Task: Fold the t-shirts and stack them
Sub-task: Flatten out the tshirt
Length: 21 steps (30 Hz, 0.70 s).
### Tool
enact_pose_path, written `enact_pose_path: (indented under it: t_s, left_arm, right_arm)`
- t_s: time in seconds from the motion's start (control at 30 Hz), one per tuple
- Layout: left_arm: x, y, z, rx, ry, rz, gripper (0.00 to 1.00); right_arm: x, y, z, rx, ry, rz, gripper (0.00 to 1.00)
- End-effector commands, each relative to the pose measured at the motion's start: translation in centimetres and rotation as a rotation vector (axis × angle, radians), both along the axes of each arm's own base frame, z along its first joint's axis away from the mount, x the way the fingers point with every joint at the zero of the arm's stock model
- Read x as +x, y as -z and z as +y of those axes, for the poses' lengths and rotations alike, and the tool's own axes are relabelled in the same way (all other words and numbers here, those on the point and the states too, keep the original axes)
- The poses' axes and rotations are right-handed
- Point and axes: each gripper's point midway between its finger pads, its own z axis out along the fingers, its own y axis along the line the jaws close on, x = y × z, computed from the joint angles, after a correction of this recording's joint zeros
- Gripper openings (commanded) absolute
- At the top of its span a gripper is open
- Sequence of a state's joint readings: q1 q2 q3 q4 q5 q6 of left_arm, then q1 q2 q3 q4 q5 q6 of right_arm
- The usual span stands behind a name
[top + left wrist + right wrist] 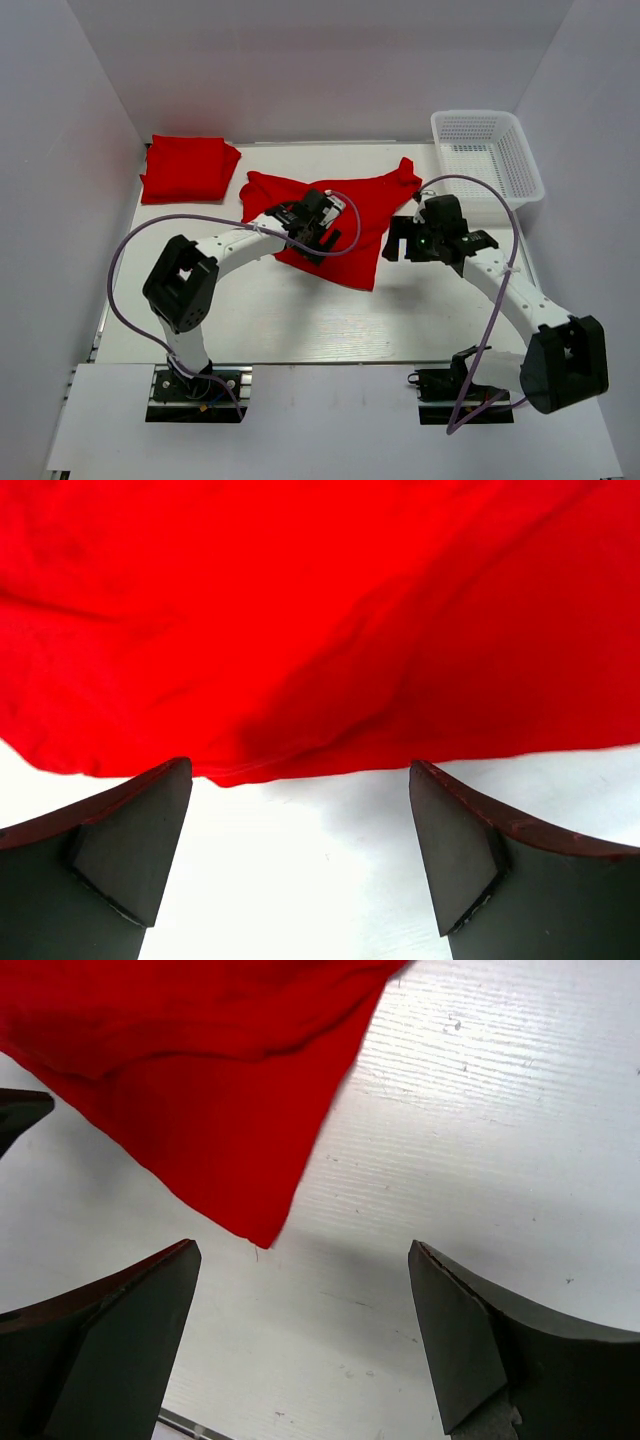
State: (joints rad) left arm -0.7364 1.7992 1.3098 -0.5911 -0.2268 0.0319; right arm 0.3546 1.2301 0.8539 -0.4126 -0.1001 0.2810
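White walls close round the pale table (300,330), and most of what matters sits on its far half. By my reading we are on the second garment. A folded shirt (187,168) lies squared off at the far left, while the loose shirt (375,200) is sprawled mid-table, near the basket (487,150) in the far right corner. The loose shirt is plain bright red with no print. It is rumpled into a rough triangle with soft creases, one point reaching toward the far right and its near hem ending in a corner on bare table. It does not look flat enough to fold cleanly.

My left claw (312,222) hangs over the shirt's middle, jaws wide and holding nothing; its wrist view shows the hem just ahead of the tips. My right claw (398,240) sits beside the shirt's right edge, also wide and empty, with the near corner just off one finger (110,1330).

Next, I judge, each claw must drop and pinch the edge, then the two must draw apart to spread the cloth.
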Motion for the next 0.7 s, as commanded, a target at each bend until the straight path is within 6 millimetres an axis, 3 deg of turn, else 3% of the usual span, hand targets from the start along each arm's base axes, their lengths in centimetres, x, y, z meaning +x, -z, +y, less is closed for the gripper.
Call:
enact_pose_path:
  t_s: [0.0,0.13,0.3,0.57,0.67]
  left_arm:
    - [0.6,-0.6,0.3,0.004,-0.034,-0.059,0.99]
    - [0.3,1.3,0.0,0.031,-0.013,-0.033,0.96]
    - [0.3,1.2,-1.9,-0.039,0.024,-0.038,0.92]
    - [0.6,4.3,-1.4,0.047,0.051,0.0,0.76]
    - [0.5,4.3,-1.6,0.04,0.057,0.006,0.6]
  right_arm:
    - [-0.4,-0.2,-0.5,-0.004,0.026,-0.006,0.9]
    - [-0.7,-0.1,-0.7,0.0,0.035,0.001,0.9]
    - [-1.2,0.1,-1.0,-0.007,0.05,0.011,0.9]
    - [-1.4,0.0,-2.0,-0.047,0.079,0.012,0.9]
    - [-1.5,0.0,-2.4,-0.066,0.088,0.016,0.9]
